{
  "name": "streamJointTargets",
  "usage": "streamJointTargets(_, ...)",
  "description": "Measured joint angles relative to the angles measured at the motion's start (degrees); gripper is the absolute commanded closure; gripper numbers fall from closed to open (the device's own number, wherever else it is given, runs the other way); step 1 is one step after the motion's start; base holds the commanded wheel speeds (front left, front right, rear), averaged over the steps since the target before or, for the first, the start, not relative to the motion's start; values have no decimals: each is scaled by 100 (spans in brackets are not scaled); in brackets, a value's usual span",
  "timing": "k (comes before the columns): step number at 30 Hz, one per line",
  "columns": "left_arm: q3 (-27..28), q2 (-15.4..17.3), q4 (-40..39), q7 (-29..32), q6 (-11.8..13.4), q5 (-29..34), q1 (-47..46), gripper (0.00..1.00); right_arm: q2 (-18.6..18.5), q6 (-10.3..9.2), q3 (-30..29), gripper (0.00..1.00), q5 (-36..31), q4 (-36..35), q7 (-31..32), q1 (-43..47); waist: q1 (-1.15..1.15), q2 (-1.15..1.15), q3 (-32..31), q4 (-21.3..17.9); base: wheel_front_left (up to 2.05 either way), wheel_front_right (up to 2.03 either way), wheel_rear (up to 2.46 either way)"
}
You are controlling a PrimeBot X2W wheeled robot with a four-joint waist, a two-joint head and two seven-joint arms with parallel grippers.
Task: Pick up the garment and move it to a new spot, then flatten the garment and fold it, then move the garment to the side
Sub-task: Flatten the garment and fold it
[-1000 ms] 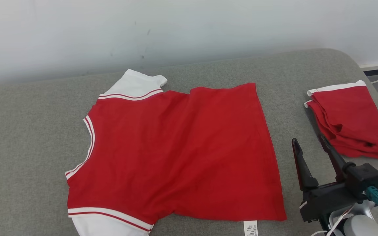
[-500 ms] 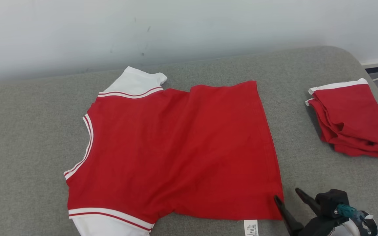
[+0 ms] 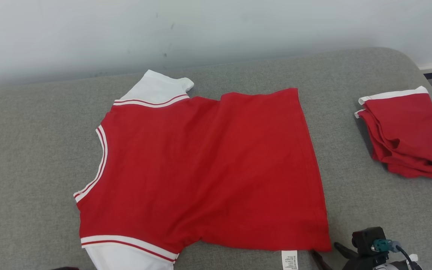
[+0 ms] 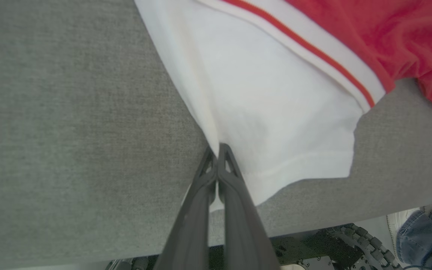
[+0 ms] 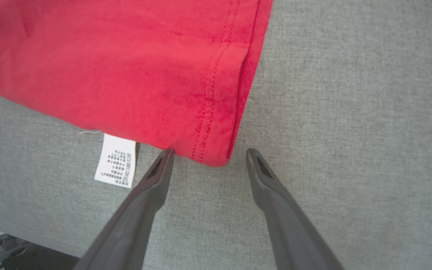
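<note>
Overhead first: the red garment (image 3: 208, 168) lies spread flat on the grey counter (image 3: 32, 150), white sleeves toward the wall (image 3: 201, 30) and toward the near edge. The right tool (image 3: 326, 250) sits just off the garment's near hem corner, with a white care label (image 3: 289, 259) just to its left. A folded red garment (image 3: 407, 135) rests well beyond this tool, up and to its right, apart from the spread one.

Next, the left wrist view: the left tool (image 4: 218, 150) has its fingers (image 4: 234, 195) pressed together on the edge of the near white sleeve (image 4: 268, 112), a sliver of white cloth showing between them. Bare counter lies to this tool's left. A person's leg in blue denim (image 4: 426, 232) stands off to its lower right, past the counter's edge.

Last, the right wrist view: the right tool's fingers stand wide apart and hold nothing. The garment's stitched corner lies just ahead, between the tips, and the left tip touches the hem.
</note>
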Motion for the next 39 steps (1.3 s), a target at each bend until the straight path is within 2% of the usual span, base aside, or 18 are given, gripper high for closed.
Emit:
streamJointTargets(6, 2, 0, -59, 32, 26, 0, -2, 100, -3, -43, -34, 0, 0, -74, 125, -104, 0, 0, 49, 19, 0, 0, 0)
streamJointTargets(7, 3, -1, -70, 46, 38, 0, -3, 100, -3, -43, -32, 26, 0, -83, 148, -124, 0, 0, 53, 19, 0, 0, 0)
streamJointTargets(8, 3, -1, -79, 54, 41, 0, -3, 100, -3, -43, -31, 60, 1, -96, 164, -135, 0, 0, 57, 19, 0, 0, 0)
streamJointTargets(9, 3, -1, -90, 67, 41, 0, -3, 100, -1, -43, -33, 75, 4, -110, 193, -137, 0, 0, 61, 19, 0, 0, 0)
streamJointTargets(10, 3, -1, -99, 67, 41, 0, -3, 100, 1, -43, -32, 81, 5, -114, 199, -140, 0, 0, 64, 20, 0, 0, 0)
streamJointTargets(11, 3, -1, -102, 68, 41, 0, -3, 100, 0, -44, -32, 100, 5, -118, 201, -142, 0, 0, 66, 20, 0, 0, 0)
streamJointTargets(20, 104, 3, -299, 120, 44, -60, 63, 100, -105, -44, -104, 100, 191, -257, 448, -70, 0, 0, 74, 18, 0, 0, 0)
streamJointTargets(29, 331, 70, -904, 341, 43, -456, 761, 100, -279, -52, -290, 100, 398, -468, 690, 249, 0, 0, 76, 14, 0, 0, 0)
streamJointTargets(39, 389, 68, -1464, 644, 42, -760, 1334, 100, -500, -192, -643, 100, 565, -771, 846, 583, 0, 0, 171, 120, 0, 0, 0)
